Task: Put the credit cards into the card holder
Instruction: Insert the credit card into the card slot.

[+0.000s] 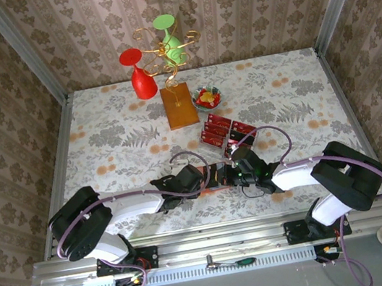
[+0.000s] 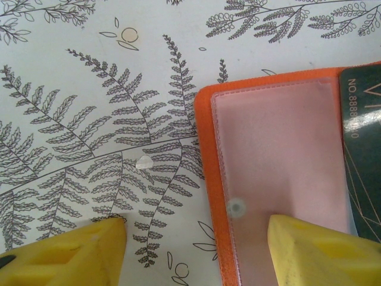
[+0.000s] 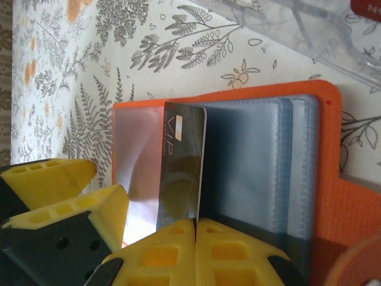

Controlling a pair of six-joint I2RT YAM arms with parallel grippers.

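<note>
**Card holder** (image 3: 324,179): orange, lay open on the fern-printed table (image 2: 89,119). In the top view it sat at lower centre, under the two meeting grippers.
- Contents, right leaf: a fan of bluish clear sleeves (image 3: 256,161).
- Contents, left leaf: one pale pink clear pocket (image 2: 280,167), with a small pale round stud (image 2: 236,207) showing near its lower left corner.
- One dark card (image 3: 183,167), lettered VIP, stood on edge at the fold between the pink pocket and the bluish sleeves. Whether its lower end sat inside a sleeve could not be told.

**Clear plastic tray** (image 3: 297,27): held the credit cards (image 1: 216,130), red with dark bands, in rows. In the top view it lay just above and right of the card holder, apart from both grippers.

**Small bowl** (image 1: 219,96): held red and yellow candies and stood above the tray, beside a wooden block (image 1: 179,106).

**Right gripper** (image 3: 196,225): sat at the bottom centre of the right wrist view, directly over the open holder. Its fingers were pressed together on the lower end of the dark card.

**Left gripper** (image 2: 196,232): was spread wide and held nothing.
- One finger (image 2: 321,250) lay on the pink pocket at the lower right of the left wrist view.
- The other finger lay over bare table at lower left.
- The holder's orange left edge ran between the two fingers.
- The dark card lay at the right edge of that view, beyond the finger on the pocket.
</note>
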